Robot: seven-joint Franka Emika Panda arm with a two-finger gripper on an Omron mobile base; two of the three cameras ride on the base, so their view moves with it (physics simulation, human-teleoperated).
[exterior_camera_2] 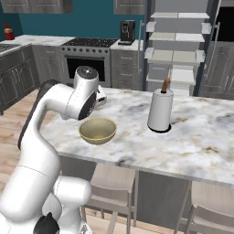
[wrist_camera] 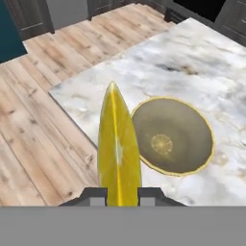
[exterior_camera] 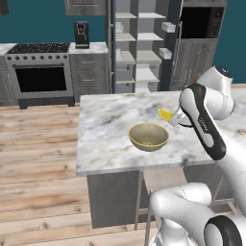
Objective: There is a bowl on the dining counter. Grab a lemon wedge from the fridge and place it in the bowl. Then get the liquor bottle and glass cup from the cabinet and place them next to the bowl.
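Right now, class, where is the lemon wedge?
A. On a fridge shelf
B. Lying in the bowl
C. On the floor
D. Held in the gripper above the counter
D: the gripper is shut on the lemon wedge, beside the bowl.

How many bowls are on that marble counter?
1. The yellow bowl sits near the counter's front edge, just below the gripper holding a lemon wedge.

One bowl (exterior_camera: 148, 136), one lemon wedge (wrist_camera: 118, 153), one paper-towel roll (exterior_camera_2: 160, 111) — two stools (exterior_camera_2: 114, 180).
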